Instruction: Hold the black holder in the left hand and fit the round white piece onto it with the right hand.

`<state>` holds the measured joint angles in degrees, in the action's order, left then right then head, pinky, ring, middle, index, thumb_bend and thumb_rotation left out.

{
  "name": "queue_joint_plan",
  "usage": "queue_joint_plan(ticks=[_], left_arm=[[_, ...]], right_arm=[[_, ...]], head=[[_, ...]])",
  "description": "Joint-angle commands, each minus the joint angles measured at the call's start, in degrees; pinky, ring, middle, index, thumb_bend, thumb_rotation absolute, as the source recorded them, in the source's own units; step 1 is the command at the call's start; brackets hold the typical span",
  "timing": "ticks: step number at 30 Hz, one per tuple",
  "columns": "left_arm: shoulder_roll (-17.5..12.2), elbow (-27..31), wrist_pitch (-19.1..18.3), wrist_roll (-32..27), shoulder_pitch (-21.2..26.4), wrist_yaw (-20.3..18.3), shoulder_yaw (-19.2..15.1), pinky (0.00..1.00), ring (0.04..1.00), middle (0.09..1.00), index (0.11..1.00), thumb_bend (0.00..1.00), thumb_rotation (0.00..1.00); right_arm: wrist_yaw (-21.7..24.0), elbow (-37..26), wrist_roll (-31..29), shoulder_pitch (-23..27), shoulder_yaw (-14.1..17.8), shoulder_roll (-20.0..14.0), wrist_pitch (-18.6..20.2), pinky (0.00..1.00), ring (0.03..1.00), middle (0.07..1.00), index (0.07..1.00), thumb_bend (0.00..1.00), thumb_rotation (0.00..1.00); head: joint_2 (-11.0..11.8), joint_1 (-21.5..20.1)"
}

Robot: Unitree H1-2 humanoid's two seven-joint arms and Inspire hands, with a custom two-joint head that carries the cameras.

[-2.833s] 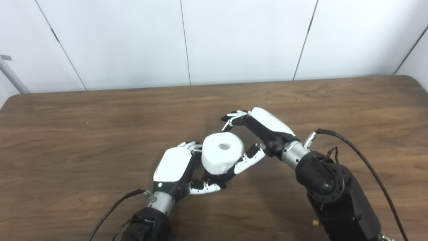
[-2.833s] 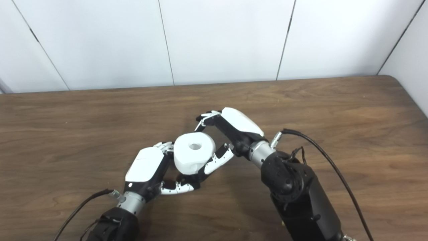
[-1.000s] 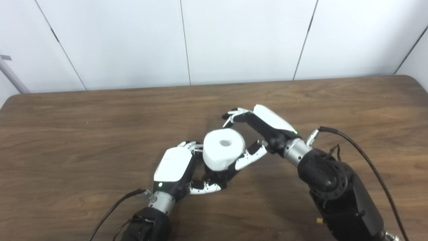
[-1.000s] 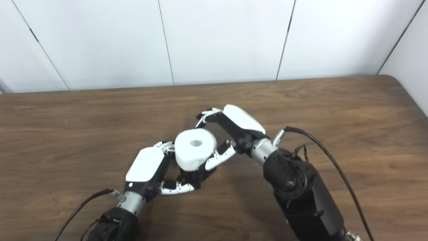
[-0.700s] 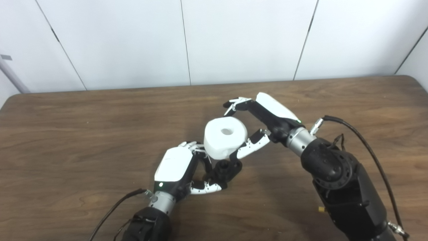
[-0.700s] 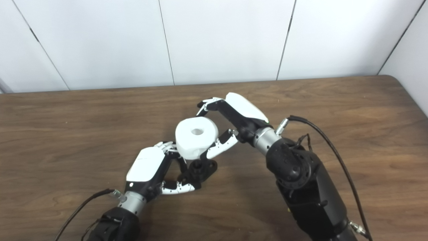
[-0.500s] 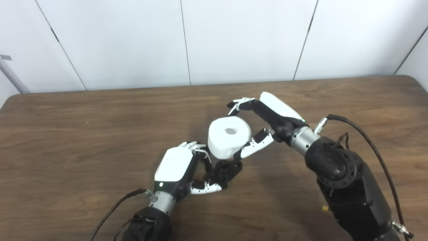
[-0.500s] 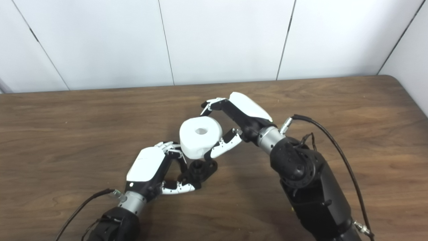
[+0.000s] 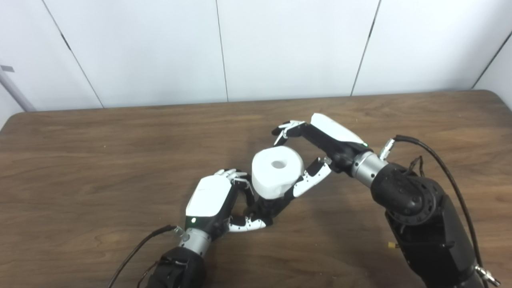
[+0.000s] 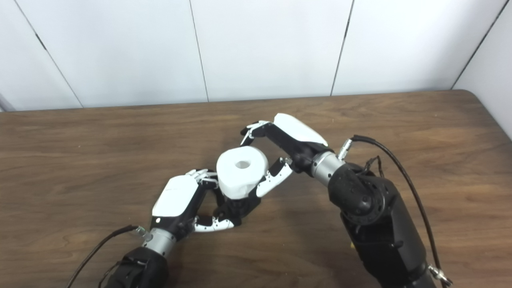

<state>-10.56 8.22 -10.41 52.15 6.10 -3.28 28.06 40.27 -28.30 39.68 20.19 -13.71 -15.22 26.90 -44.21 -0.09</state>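
Near the middle of the desk, the left hand is grasping the black holder to steady it. The right hand is gripping the round white piece just above the holder, probably aligning its hole.

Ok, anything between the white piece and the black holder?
Nothing visible. The round white piece, held in the right hand, sits directly over the black holder gripped by the left hand; whether it has seated is hidden.
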Motion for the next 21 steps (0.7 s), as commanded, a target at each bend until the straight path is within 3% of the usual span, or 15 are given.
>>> queue_joint_plan(ticks=[1,21], left_arm=[[0.3,-2.5,0.2,0.6,-0.7,-3.0,1.9,0.91,0.856,0.777,0.485,0.52,0.05],[0.4,-2.2,0.0,0.6,-0.6,-3.3,1.8,0.91,0.861,0.779,0.485,0.52,0.05]], right_arm=[[-0.2,-2.1,0.1,1.1,0.3,0.4,0.0,0.97,0.937,0.844,0.483,0.53,0.14],[-5.2,0.3,0.0,-0.6,-3.1,0.4,-1.5,1.0,0.948,0.851,0.483,0.53,0.14]], head=[[-0.1,0.0],[0.1,0.0]])
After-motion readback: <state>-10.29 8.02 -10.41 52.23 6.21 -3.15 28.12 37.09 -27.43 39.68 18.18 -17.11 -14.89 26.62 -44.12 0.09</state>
